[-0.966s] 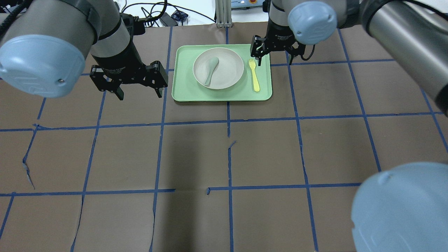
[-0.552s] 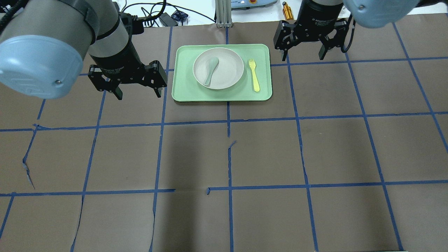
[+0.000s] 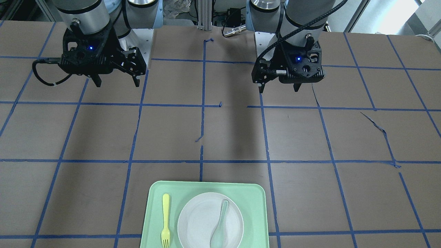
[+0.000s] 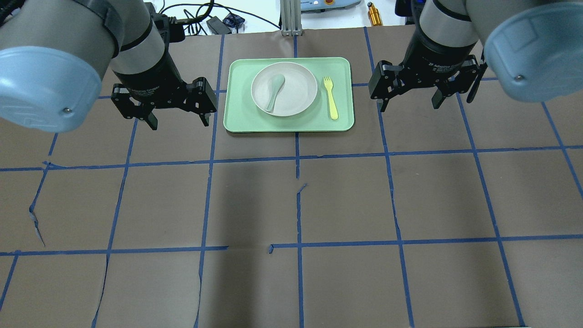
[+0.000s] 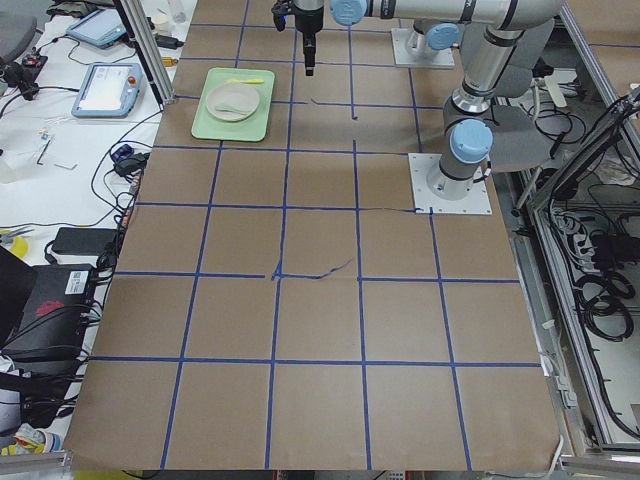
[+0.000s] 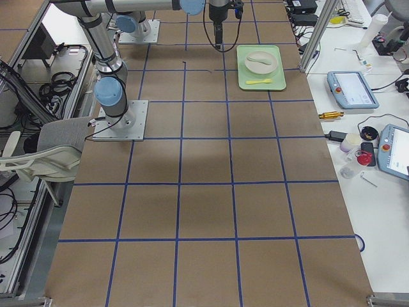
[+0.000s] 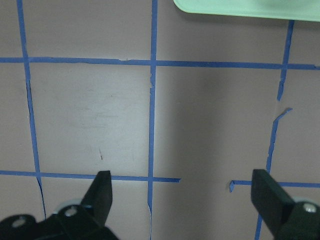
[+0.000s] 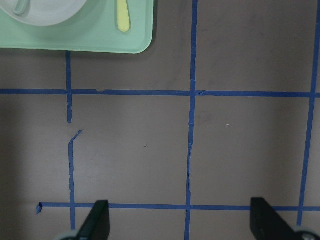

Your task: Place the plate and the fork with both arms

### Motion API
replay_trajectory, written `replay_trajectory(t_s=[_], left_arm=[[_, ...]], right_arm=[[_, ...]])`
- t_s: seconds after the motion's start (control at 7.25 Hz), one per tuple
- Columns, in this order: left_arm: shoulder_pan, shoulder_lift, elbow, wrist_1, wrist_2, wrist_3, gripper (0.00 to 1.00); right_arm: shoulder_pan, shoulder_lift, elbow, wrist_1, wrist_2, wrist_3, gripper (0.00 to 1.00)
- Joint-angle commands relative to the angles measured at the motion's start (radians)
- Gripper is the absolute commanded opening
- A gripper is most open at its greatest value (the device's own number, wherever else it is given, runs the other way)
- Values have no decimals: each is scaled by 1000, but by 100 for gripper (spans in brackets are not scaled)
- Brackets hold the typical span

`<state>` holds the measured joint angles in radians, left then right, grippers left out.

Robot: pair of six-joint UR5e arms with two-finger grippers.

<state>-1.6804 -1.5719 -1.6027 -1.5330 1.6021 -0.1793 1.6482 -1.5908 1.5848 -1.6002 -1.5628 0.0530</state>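
The white plate (image 4: 301,91) lies on the mint-green tray (image 4: 237,123), with a grey-green spoon (image 4: 274,90) in it. The yellow fork (image 4: 331,99) lies on the tray just right of the plate, tines pointing away from the robot. My left gripper (image 4: 180,123) is open and empty above the table, left of the tray. My right gripper (image 4: 409,107) is open and empty, right of the tray. In the front-facing view the plate (image 3: 198,220), fork (image 3: 165,217) and tray (image 3: 155,193) are at the bottom, and the left gripper (image 3: 278,89) and right gripper (image 3: 116,84) are well back from them.
The brown table cover is marked with a blue tape grid. Cables and a brass-coloured cylinder (image 4: 374,15) lie beyond the far edge. The right wrist view shows the tray's corner (image 8: 75,42) and the fork handle (image 8: 122,17). The left wrist view shows only the tray's edge (image 7: 240,7).
My right gripper has moved away from above the fork's tines, to the right and off the tray. The fork stays on the tray. The left gripper has barely moved.
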Motion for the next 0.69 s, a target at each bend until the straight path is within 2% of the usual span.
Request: replay_trajectory(t_s=[0.0,0.14,0.55], left_arm=[[-1,0,6,-2,-10,-17,100],[-5,3,9,-2,-42,-32,100],[-5,12,7,-4,-37,-34,100]], right_arm=[[2,2,-2,0,-6,1,100],[2,2,-2,2,-17,2,100],[2,3,-5,3,-17,2,100]])
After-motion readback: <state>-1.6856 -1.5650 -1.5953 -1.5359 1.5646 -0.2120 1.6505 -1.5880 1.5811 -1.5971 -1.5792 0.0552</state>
